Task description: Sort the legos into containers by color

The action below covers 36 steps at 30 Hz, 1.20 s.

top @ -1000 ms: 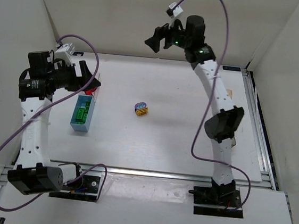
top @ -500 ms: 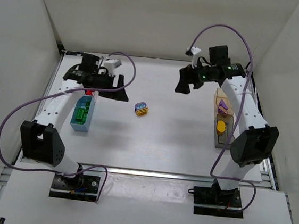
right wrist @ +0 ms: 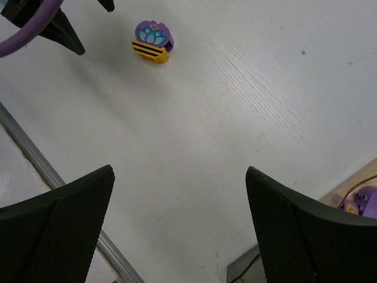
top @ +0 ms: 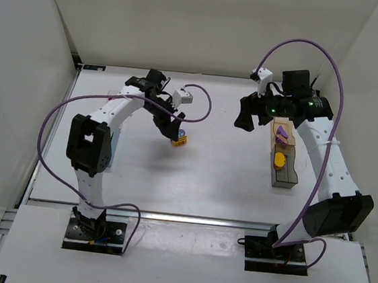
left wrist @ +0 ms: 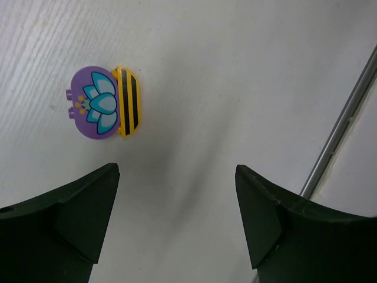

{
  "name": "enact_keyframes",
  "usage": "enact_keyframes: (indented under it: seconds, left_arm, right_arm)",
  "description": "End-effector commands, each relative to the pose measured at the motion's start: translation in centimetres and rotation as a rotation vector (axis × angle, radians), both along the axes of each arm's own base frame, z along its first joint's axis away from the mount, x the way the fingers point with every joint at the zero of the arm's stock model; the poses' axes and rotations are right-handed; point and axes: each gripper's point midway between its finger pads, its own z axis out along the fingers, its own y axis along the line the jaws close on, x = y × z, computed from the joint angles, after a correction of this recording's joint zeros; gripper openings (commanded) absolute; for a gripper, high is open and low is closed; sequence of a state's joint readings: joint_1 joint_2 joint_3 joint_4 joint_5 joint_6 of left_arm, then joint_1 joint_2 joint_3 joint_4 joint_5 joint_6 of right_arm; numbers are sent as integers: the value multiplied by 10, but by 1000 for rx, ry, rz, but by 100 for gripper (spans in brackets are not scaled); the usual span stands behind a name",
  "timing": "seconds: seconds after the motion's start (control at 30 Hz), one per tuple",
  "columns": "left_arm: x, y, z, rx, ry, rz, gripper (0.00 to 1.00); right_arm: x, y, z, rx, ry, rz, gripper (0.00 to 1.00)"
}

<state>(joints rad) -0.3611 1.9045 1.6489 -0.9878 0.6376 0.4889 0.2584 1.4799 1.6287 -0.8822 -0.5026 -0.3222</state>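
Top external view: I see the white bench (top: 205,184) with both white arms reaching out over it. The left arm (top: 122,104) bends in towards the middle and the right arm (top: 326,152) arches over the right side.

Just behind the right jaws stand two open boxes, end to end. The tan box (top: 271,138) is the one closest to the jaws, and the dark smoky transparent box (top: 285,180) is beyond it, nearer the arm bases. A purple brick (top: 282,132) lies in the tan one and a yellow brick (top: 279,160) in the dark one.

On the left wrist camera, the left jaws are spread wide, both black fingers (left wrist: 65,230) are bare, and nothing is between them. The loose piece is a rounded purple brick with a blue lotus print, stuck to a yellow brick with black stripes (left wrist: 106,110). It lies flat on the bench just ahead of the left jaws, off towards one fingertip and outside the gap.

On the right wrist camera, the right jaws are also wide and hold nothing. That same stuck pair (right wrist: 152,41) lies well ahead of them, far from either finger.
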Motion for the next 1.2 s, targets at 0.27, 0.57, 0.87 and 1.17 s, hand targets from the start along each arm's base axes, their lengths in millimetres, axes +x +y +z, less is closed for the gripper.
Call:
enact_keyframes:
  seconds: [0.27,0.57,0.87,1.17]
  left_arm:
    - [-2,-4,4,-65,-295,-546,91]
    - [28,-2,0,-65,-717,-912,96]
    - [48,-11,-18,-144,-773,-1149,94]
    - [37,-7,-42,-180,-694,-1306,94]
  right_arm:
    - [8,-21,-8,11,31,-80,94]
    - [12,-22,-13,24,57,-87,94]
    - [10,-35,-16,25,66,-132,94]
    - [11,-58,-12,37,71,-211,94]
